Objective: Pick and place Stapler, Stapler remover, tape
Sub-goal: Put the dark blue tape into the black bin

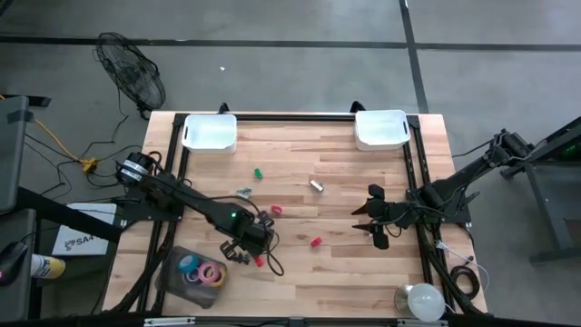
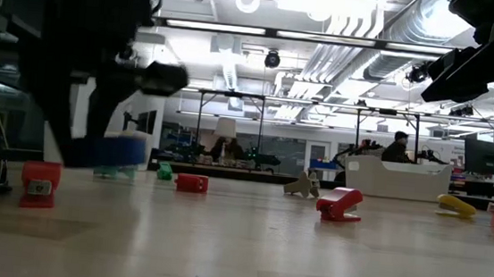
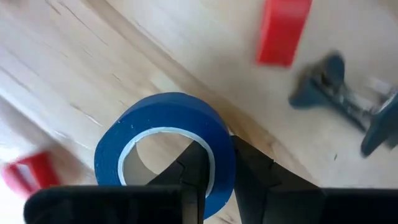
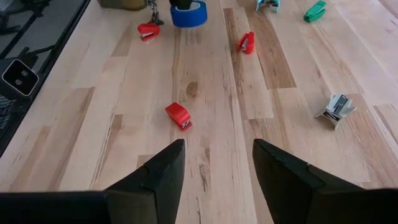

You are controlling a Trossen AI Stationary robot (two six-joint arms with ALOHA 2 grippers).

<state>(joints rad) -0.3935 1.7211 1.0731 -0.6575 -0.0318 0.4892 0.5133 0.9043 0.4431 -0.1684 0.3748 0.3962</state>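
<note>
My left gripper point(image 1: 239, 247) is near the table's front left, beside the grey tray point(image 1: 174, 269), and is shut on a blue tape roll point(image 3: 165, 146) with a pale inner ring. The low view shows that blue tape roll point(image 2: 113, 152) above the tabletop. More tape rolls point(image 1: 201, 272), blue, pink and purple, lie in the tray. Small red staplers point(image 1: 315, 242) point(image 1: 277, 209) point(image 1: 259, 262) lie on the wood, along with a teal stapler remover point(image 1: 243, 192) and a silver one point(image 1: 316, 185). My right gripper point(image 1: 375, 223) hovers open over the table's right half, touching nothing. My left gripper holds the blue tape roll by its ring wall point(image 3: 222, 163). One finger point(image 3: 194, 165) is inside the centre hole and the other finger point(image 3: 250, 168) is outside. The roll lies flat with its hole facing up, and is lifted clear of the table.
Two white bins point(image 1: 210, 132) point(image 1: 380, 129) stand at the far edge. A green piece point(image 1: 258, 172) lies left of centre. A white lamp-like object point(image 1: 419, 301) sits at the near right corner. Bare wood stretches across the table's middle and near side.
</note>
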